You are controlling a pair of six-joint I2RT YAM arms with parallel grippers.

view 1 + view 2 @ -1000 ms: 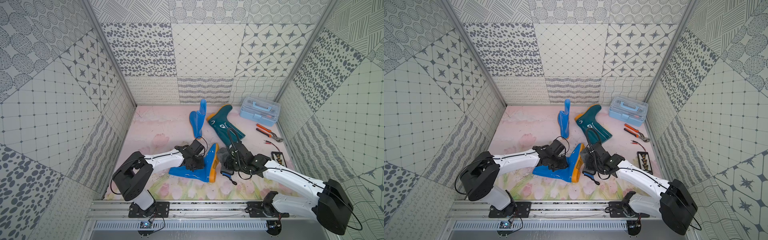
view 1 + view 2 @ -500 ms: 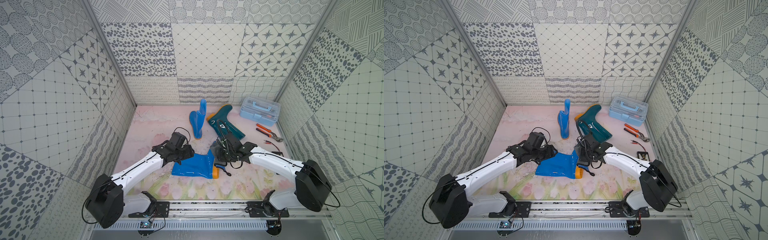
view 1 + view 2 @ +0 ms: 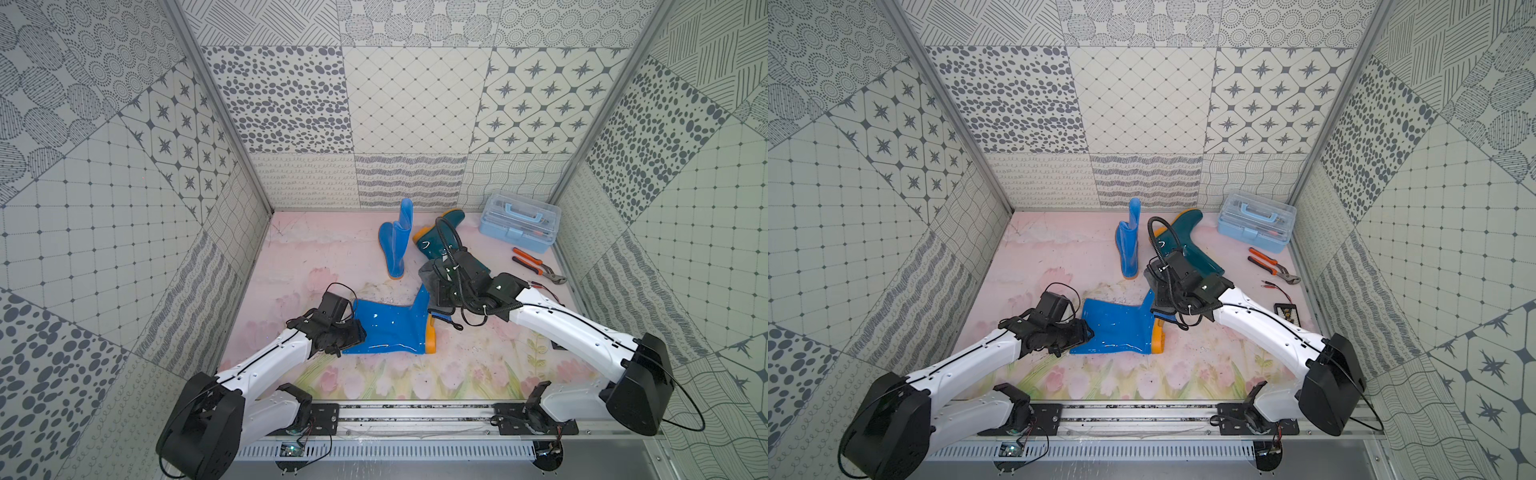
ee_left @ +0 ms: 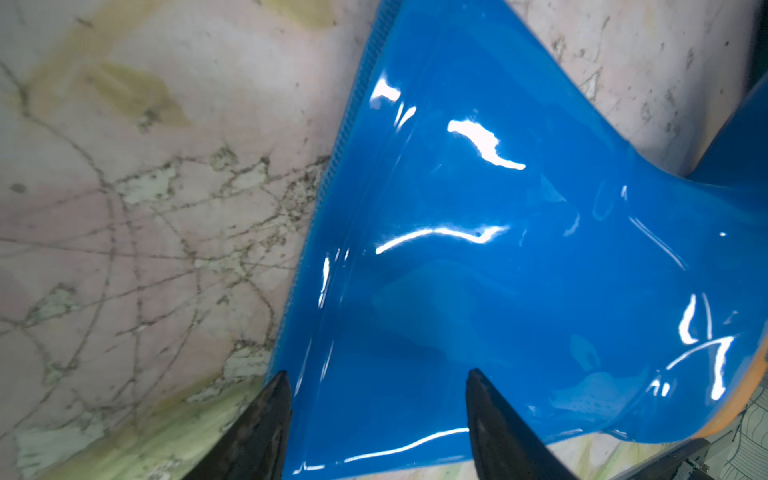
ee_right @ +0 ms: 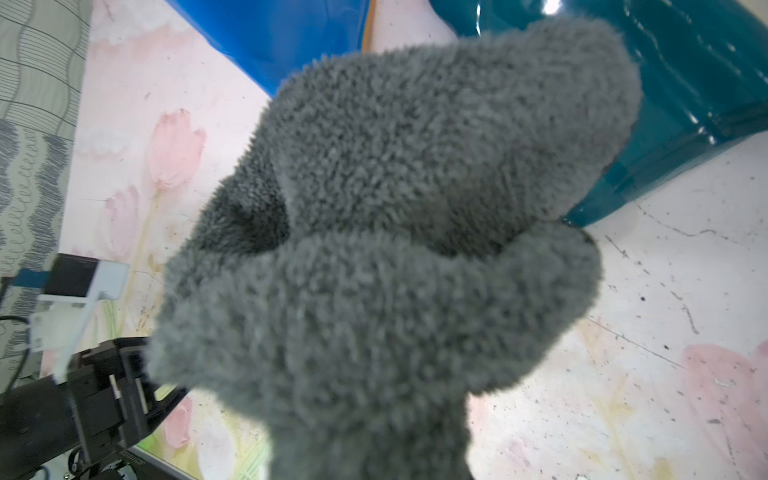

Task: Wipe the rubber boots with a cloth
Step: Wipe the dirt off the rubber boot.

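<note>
A glossy blue rubber boot (image 3: 388, 328) (image 3: 1119, 328) (image 4: 498, 249) lies on its side mid-floor, orange sole (image 3: 432, 338) to the right. My left gripper (image 3: 352, 336) (image 3: 1083, 333) (image 4: 376, 374) is open over the top end of its shaft, fingers (image 4: 274, 407) wide apart. My right gripper (image 3: 440, 291) (image 3: 1163, 295) is shut on the grey cloth (image 3: 428, 274) (image 3: 1152, 282) (image 5: 395, 249), which hangs against this boot's toe and hides the fingers. A second blue boot (image 3: 395, 245) (image 3: 1128, 249) stands upright behind. A teal boot (image 3: 436, 241) (image 3: 1187, 245) (image 5: 685, 104) lies beside it.
A light blue toolbox (image 3: 517, 226) (image 3: 1256, 226) sits at the back right, with orange-handled pliers (image 3: 536, 266) (image 3: 1271, 266) in front of it. A small black item (image 3: 1285, 309) and thin wires (image 3: 1273, 286) lie near the right wall. Patterned walls close in three sides.
My left gripper has opened and slid from the boot's middle back to its shaft end. The boot now lies flatter. My right gripper carried the cloth slightly back, to the toe.
</note>
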